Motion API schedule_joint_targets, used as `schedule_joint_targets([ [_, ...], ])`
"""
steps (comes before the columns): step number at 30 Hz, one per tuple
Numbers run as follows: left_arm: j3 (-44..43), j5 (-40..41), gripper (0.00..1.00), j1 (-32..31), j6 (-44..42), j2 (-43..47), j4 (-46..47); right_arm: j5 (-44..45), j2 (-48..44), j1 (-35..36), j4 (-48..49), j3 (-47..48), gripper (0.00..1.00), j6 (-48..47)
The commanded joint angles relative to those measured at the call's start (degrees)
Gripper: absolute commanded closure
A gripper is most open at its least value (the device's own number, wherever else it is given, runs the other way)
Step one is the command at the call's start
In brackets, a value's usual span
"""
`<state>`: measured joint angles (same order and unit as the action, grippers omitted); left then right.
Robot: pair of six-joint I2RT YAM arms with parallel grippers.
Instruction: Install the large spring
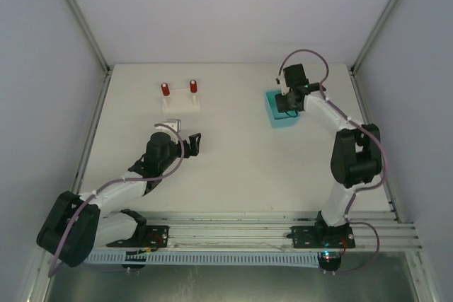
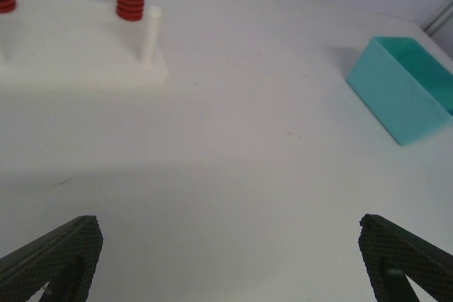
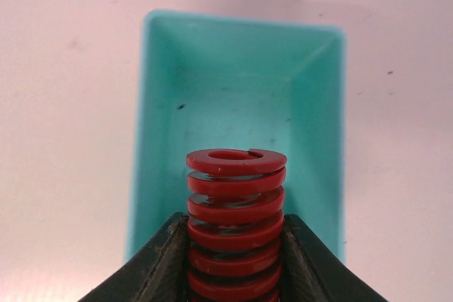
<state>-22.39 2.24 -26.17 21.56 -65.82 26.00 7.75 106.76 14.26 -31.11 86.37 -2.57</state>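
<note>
Red coil spring [image 3: 236,189], likely stiff, light and grippy-ridged, pinched across its lower coils by right gripper [image 3: 235,245] over teal bin [image 3: 159,139]; left gripper [image 2: 226,245] spread wide.

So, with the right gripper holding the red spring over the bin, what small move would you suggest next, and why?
Probably raise the right gripper straight up, clear of the teal bin: its fingers clamp the red spring firmly, and the white fixture with its bare pegs lies well off to its left.
</note>
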Motion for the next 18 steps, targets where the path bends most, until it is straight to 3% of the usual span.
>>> schedule_joint_targets([
  [1, -1.0, -4.8, 0.01, 0.1, 1.4, -0.6, 3.6, -3.6, -6.3, 2.9, 4.1, -5.3, 0.82, 2.8],
  [7, -1.1, -15.0, 0.06, 0.1, 1.3, -3.1, 8.5, -6.9, -14.8, 8.2, 10.3, -15.0, 0.82, 5.5],
  [18, -4.1, -23.0, 0.20, -0.2, 6.5, -4.7, 9.9, -9.5, -27.4, 18.3, 29.4, -34.0, 0.83, 4.1],
])
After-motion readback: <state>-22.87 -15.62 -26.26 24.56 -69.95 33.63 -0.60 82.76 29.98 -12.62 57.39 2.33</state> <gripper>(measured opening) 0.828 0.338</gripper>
